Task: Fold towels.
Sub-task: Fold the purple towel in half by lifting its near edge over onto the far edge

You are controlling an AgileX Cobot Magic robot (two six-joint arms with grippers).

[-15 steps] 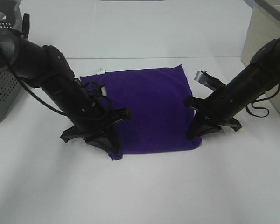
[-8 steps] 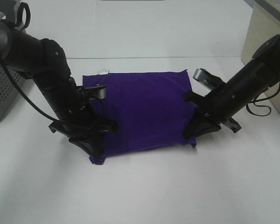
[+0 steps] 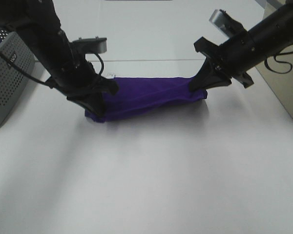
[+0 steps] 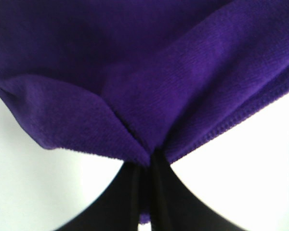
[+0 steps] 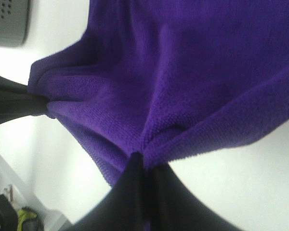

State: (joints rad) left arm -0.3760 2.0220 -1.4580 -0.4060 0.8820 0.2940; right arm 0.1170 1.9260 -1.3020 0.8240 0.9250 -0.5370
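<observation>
The deep purple towel point(image 3: 146, 95) lies as a narrow doubled-over band across the middle of the white table, its small white tag point(image 3: 109, 75) at the far left edge. My left gripper point(image 3: 98, 111) is shut on the towel's left corner and holds it a little above the table. My right gripper point(image 3: 199, 87) is shut on the right corner, also raised. In the left wrist view the cloth point(image 4: 159, 72) bunches into the closed jaws of the left gripper point(image 4: 147, 161). The right wrist view shows the towel point(image 5: 192, 72) pinched in the right gripper point(image 5: 144, 161).
A grey perforated basket point(image 3: 5, 83) stands at the left edge of the table, close behind the left arm. A beige box point(image 3: 283, 63) stands at the right edge, behind the right arm. A seam in the table point(image 3: 151, 60) runs just beyond the towel.
Both grippers have lifted the towel's near corners and carried them away from the camera towards the far edge. The flat square has become a narrow doubled band.
</observation>
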